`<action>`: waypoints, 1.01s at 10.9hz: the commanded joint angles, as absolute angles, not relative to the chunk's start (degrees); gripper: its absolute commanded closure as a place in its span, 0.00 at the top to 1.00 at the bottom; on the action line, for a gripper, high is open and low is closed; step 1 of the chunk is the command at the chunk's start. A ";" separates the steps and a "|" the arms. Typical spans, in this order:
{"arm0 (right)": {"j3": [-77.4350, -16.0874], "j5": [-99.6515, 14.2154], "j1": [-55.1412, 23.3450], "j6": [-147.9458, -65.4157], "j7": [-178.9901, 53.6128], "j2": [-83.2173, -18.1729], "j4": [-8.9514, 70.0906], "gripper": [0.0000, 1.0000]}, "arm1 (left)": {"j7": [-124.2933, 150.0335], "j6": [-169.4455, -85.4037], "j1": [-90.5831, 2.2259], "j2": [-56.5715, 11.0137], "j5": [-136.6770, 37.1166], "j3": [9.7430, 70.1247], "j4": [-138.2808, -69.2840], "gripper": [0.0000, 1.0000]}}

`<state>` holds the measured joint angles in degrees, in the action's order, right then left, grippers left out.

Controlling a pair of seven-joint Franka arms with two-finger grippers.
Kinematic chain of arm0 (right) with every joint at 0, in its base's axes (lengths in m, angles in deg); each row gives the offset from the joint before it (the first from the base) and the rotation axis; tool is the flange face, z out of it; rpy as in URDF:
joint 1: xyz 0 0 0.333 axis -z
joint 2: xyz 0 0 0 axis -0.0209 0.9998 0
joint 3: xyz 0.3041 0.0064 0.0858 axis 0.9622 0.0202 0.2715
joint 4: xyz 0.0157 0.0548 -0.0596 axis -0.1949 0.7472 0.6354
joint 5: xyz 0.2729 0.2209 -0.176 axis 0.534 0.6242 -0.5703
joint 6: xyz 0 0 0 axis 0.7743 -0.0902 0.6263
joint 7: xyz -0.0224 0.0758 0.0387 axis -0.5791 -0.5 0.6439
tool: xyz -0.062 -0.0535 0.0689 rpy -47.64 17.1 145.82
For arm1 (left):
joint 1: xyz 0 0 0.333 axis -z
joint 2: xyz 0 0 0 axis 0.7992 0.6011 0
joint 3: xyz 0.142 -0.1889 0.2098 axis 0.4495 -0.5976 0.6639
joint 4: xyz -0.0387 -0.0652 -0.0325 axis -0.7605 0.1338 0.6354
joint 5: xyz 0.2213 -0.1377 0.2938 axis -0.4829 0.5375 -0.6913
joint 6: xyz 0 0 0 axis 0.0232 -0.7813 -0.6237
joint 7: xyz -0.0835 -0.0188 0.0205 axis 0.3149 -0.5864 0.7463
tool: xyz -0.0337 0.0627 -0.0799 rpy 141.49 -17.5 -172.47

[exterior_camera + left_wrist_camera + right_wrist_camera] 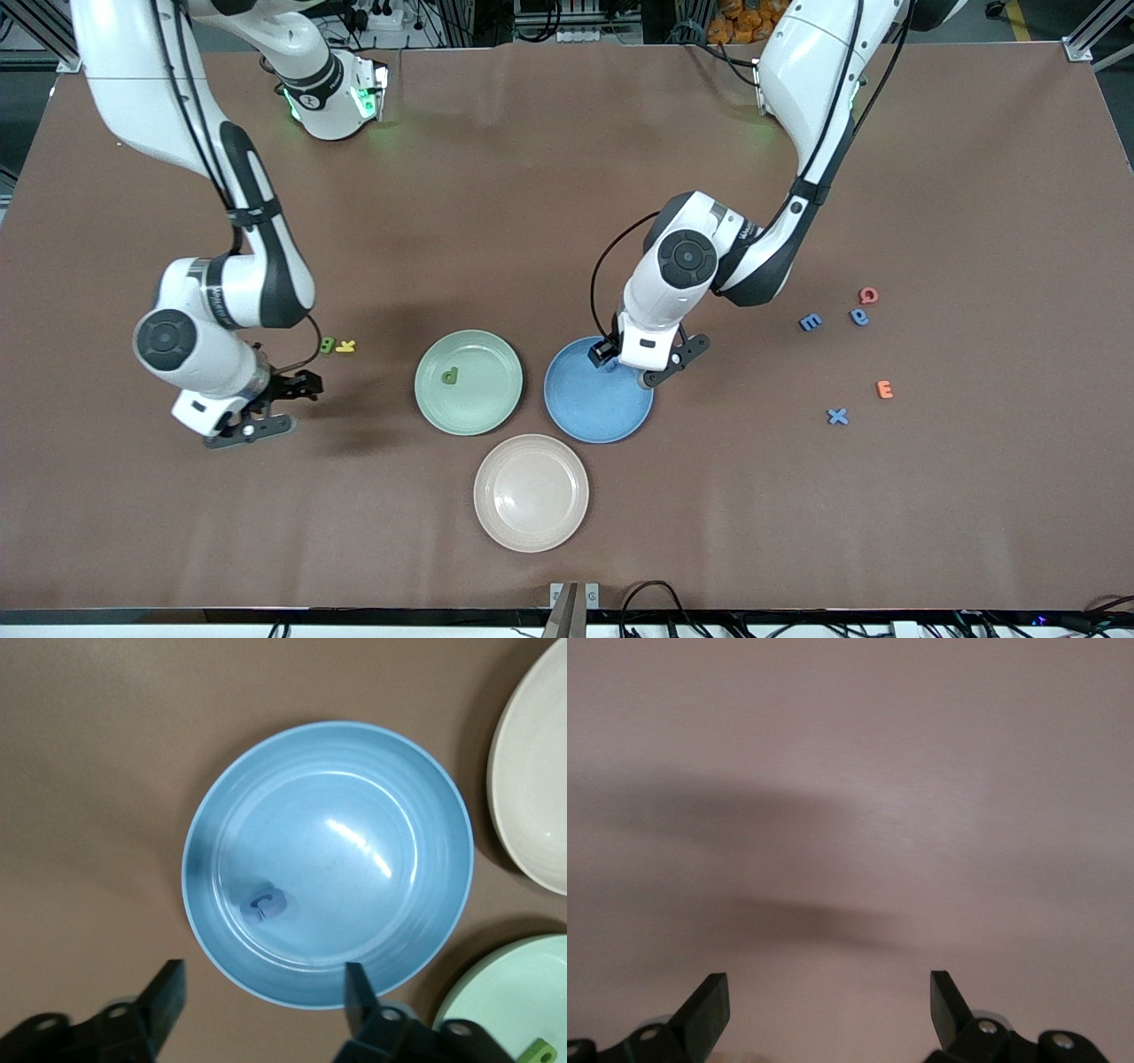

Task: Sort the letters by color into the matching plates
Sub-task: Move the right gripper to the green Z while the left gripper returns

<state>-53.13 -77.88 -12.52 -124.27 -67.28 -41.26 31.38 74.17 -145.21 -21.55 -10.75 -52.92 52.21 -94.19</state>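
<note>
The blue plate lies mid-table beside the mint green plate, which holds one green letter. My left gripper is open and empty over the blue plate's rim. In the left wrist view the blue plate holds one small blue rounded letter. Blue letters m, a rounded one and X lie toward the left arm's end. A green B lies toward the right arm's end. My right gripper is open and empty over bare table.
A pale beige plate lies nearer the front camera than the other two plates. A yellow letter lies beside the green B. A red letter and an orange E lie among the blue letters.
</note>
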 commanded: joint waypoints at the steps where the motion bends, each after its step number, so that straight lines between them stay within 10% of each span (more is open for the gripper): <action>1: -52.56 -77.98 -9.53 -122.99 -53.85 -42.69 32.09 1.00 | 70.61 -143.33 -22.46 -10.61 -54.81 52.90 -93.36 1.00; 11: -52.12 -78.16 -0.65 -128.84 -53.87 -40.94 37.18 1.00 | 48.62 -138.67 -31.86 -22.28 -59.21 52.81 -109.43 1.00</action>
<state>-53.21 -77.85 -2.64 -124.00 -51.14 -41.01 34.19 51.92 -138.47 -29.49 -16.81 -57.98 53.25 -102.87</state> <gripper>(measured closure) 0.000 0.000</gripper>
